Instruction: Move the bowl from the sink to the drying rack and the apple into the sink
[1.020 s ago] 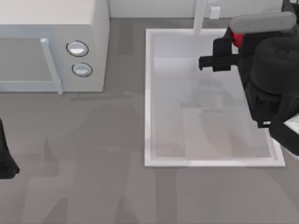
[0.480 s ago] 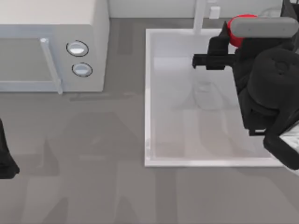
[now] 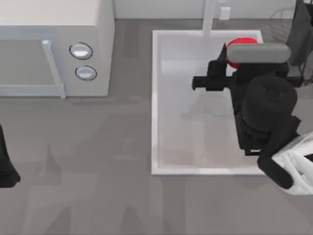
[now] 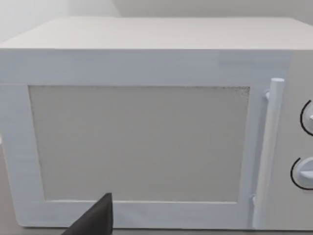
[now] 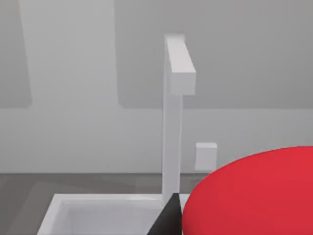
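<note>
Evidently, the apple [image 3: 239, 49] is being carried by the right gripper [image 3: 234, 58] above the sink [image 3: 155, 107], at about two o'clock within the basin, near the faucet post [image 3: 209, 17]. It is judged to be pinched between the fingers, since in the right wrist view the red body [image 5: 254, 196] sits hard against a dark fingertip [image 5: 168, 220] while hanging over the basin's far rim [image 5: 98, 200]. It is presumably held high and inside the rim so that, once released, it will fall into the basin rather than onto the counter. The basin floor is seen bare and white. Thin wires of the drying rack [image 3: 284, 12] are glimpsed at the top view's one o'clock corner; whether the bowl rests there cannot be told.

The left arm [image 3: 6, 166] is parked at nine o'clock, facing the microwave [image 4: 146, 127], and the state of its fingers cannot be told. The sink is set into a flat grey counter [image 3: 98, 171], backed by a pale wall [image 5: 73, 73] carrying a small white outlet [image 5: 205, 155].
</note>
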Robot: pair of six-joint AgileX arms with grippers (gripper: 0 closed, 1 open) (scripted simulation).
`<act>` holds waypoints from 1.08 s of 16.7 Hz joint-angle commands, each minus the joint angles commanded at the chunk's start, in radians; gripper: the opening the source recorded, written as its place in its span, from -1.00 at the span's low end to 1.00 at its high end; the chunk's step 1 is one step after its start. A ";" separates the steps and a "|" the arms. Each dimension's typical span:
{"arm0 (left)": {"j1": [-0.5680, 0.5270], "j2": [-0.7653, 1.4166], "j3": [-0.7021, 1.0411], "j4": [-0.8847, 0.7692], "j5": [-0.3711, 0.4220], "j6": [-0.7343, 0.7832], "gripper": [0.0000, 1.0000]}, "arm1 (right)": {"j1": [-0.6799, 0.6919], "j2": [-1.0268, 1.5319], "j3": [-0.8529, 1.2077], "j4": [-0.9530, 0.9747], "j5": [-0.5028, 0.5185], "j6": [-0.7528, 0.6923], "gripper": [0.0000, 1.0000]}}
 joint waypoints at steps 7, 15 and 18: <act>0.000 0.000 0.000 0.000 0.000 0.000 1.00 | -0.002 0.362 -0.063 0.450 0.001 -0.002 -1.00; 0.000 0.000 0.000 0.000 0.000 0.000 1.00 | -0.003 0.411 -0.075 0.503 0.000 -0.003 -0.85; 0.000 0.000 0.000 0.000 0.000 0.000 1.00 | -0.003 0.411 -0.075 0.503 0.000 -0.003 -0.40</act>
